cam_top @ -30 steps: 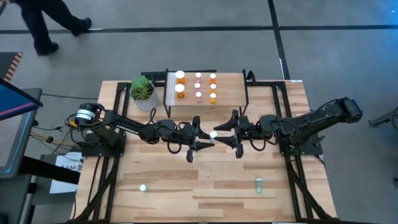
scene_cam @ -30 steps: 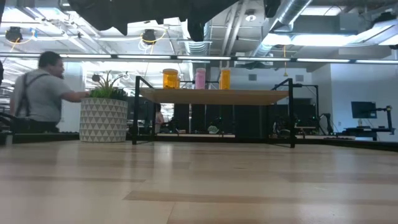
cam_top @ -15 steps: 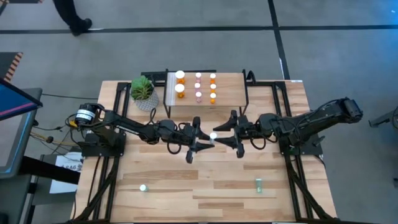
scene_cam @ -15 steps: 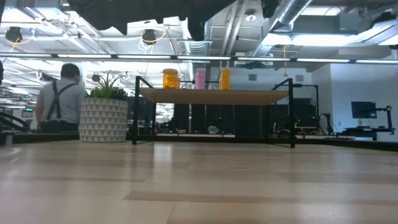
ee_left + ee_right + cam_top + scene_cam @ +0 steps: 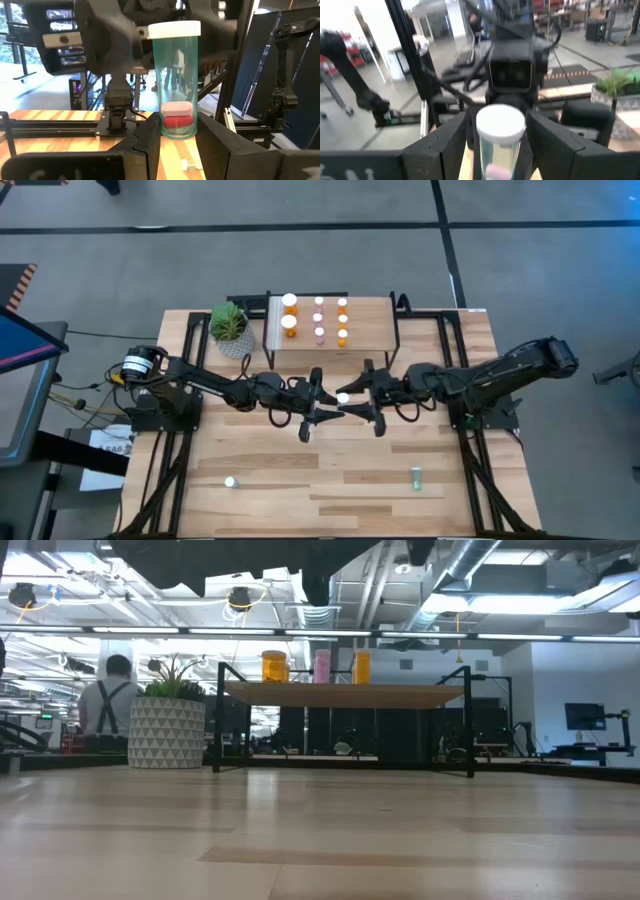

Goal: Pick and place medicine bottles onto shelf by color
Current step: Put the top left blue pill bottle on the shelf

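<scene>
Handover seems the reason for this pose: at the centre of the high view the left gripper (image 5: 322,402) pinches the base of a teal bottle (image 5: 176,80), held upright with its white cap toward the right gripper (image 5: 352,400), whose fingers (image 5: 447,142) stand wide on either side of the cap without closing. Shelf (image 5: 375,330), upper centre, already carries orange and pink bottles (rows by colour, I judge). Two more bottles lie near the lower edge of the table (image 5: 280,480); their bodies are too small to make out.
</scene>
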Available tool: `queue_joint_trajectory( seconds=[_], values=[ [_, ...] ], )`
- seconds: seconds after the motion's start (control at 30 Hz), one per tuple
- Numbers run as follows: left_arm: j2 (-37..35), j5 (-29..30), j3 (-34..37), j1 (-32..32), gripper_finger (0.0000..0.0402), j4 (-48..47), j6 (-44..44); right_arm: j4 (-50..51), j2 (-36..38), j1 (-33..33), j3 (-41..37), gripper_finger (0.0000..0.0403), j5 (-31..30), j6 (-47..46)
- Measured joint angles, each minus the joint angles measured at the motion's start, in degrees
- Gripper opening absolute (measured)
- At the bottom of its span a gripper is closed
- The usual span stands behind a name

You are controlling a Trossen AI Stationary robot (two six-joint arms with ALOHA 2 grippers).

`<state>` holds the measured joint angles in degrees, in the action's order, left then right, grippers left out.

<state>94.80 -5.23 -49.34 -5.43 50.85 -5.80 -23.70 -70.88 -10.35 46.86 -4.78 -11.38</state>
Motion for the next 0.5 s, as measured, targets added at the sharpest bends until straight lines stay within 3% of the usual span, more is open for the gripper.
queue_joint_trajectory(
  seconds=[0.13, 0.5],
  values=[
    [0.0, 0.0, 0.0, 0.0, 0.0093, -0.3, 0.0, 2.1, -2.8, 0.0, 3.1, 0.0227, 0.4, 1.1],
    [0.0, -0.4, 0.0, 0.0, 0.0093, -0.4, 0.0, 5.1, -1.2, -0.2, 4.1, 0.0226, 0.6, 0.6]
  ],
)
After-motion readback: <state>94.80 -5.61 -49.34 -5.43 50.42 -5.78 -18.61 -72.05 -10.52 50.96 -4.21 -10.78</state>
